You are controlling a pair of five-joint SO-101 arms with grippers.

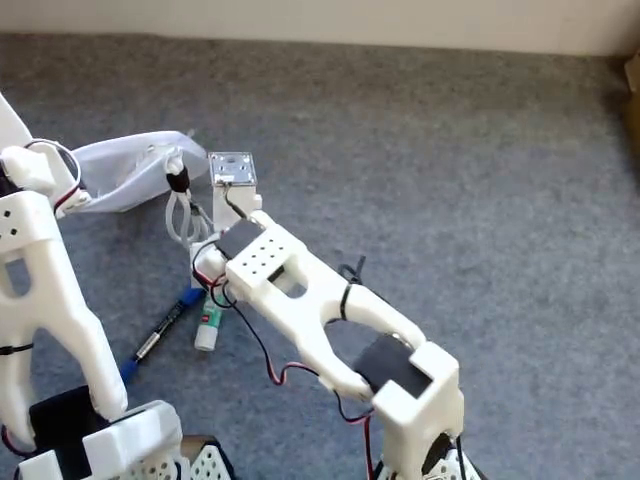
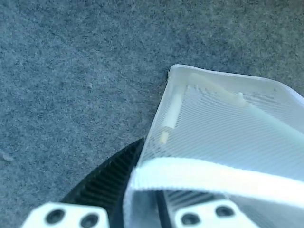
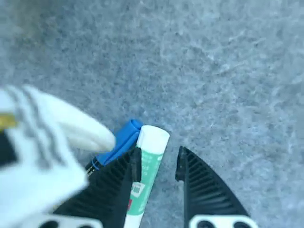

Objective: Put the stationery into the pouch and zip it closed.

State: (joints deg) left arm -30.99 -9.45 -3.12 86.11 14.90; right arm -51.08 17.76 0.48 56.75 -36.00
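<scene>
My left gripper [image 2: 142, 190] is shut on the edge of a translucent white mesh pouch [image 2: 228, 128], holding it off the grey carpet at the far left [image 1: 130, 170]. A pale stick-shaped item [image 2: 173, 111] shows through the mesh. A white looped thing [image 1: 180, 218] hangs at the pouch's mouth. My right gripper [image 3: 156, 159] is open low over the carpet. A green-and-white glue stick [image 3: 149, 161] lies between its jaws, against one finger [image 3: 132, 166]. A blue-capped pen [image 3: 121, 142] lies just beside it. In the high view the glue stick [image 1: 208, 325] and pen [image 1: 160, 335] lie in front of the pouch.
Grey carpet [image 1: 470, 200] stretches open to the right and far side. A pale wall strip [image 1: 330, 20] runs along the back. A wooden edge [image 1: 633, 90] shows at the far right. The two arm bases [image 1: 110, 440] stand at the near edge.
</scene>
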